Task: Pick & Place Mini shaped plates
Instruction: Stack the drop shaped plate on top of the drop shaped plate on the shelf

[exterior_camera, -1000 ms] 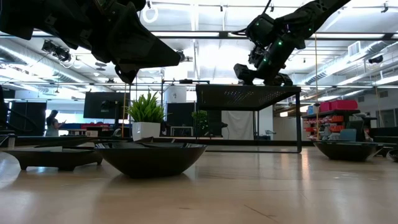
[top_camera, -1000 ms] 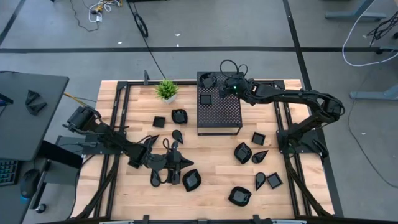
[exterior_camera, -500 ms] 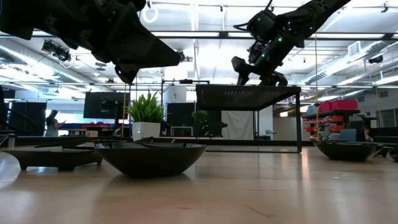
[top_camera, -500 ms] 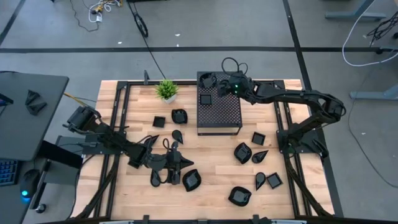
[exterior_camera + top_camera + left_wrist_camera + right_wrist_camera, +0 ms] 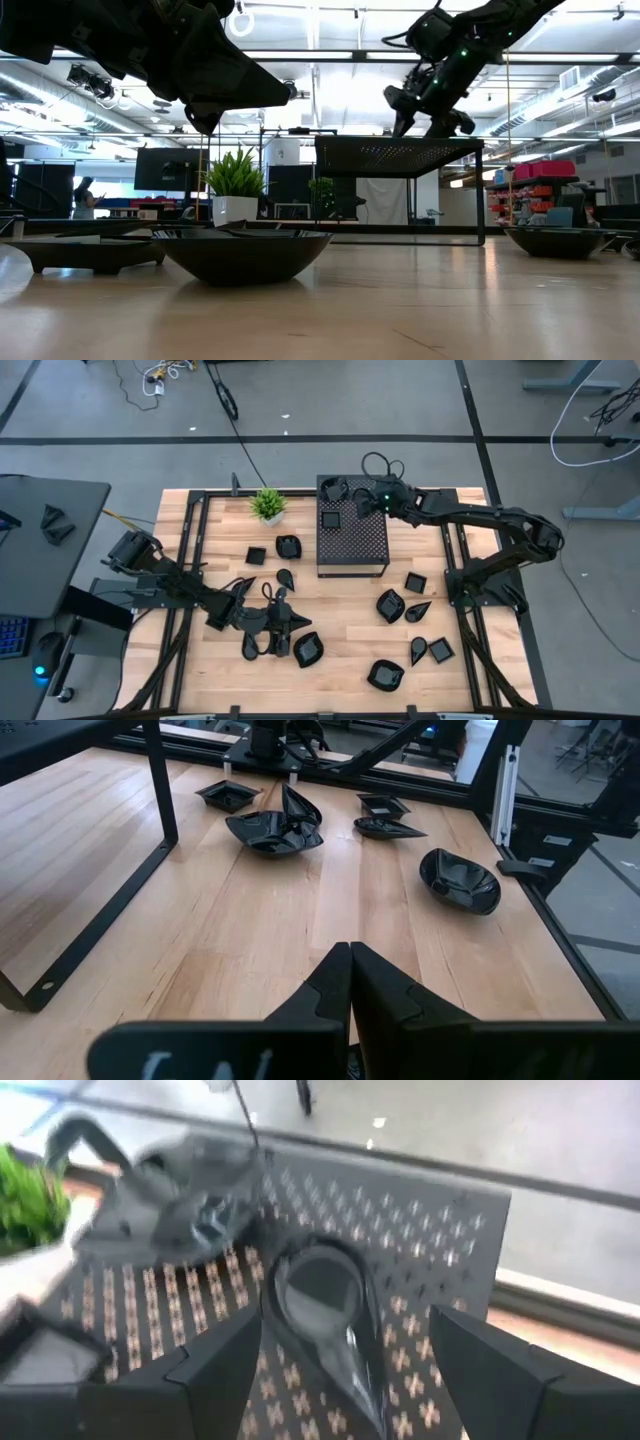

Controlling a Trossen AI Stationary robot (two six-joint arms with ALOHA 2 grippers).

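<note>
Several glossy black mini plates lie scattered on the wooden table (image 5: pixel 340 595), among them a rounded one (image 5: pixel 308 650) and a leaf-shaped one (image 5: pixel 390 605). More rest on top of the black perforated box (image 5: pixel 352 540): a square one (image 5: pixel 330 518) and a teardrop one (image 5: pixel 320 1295). My right gripper (image 5: pixel 350 1370) hovers open over the box's far end, its fingers on either side of the teardrop plate without touching it. In the low view my right gripper (image 5: pixel 425 110) stands just above the box top. My left gripper (image 5: pixel 350 960) is shut and hovers above the table's near left part.
A small green potted plant (image 5: pixel 267 504) stands at the far edge, left of the box. Black frame rails (image 5: pixel 455 560) run along both sides of the table. A third plate (image 5: pixel 180 1210) lies on the box's far end. Bare wood shows between the box and the near plates.
My right gripper has risen a little off the box top and drawn back slightly toward the table's right edge. The plates on the box have stayed where they were.
</note>
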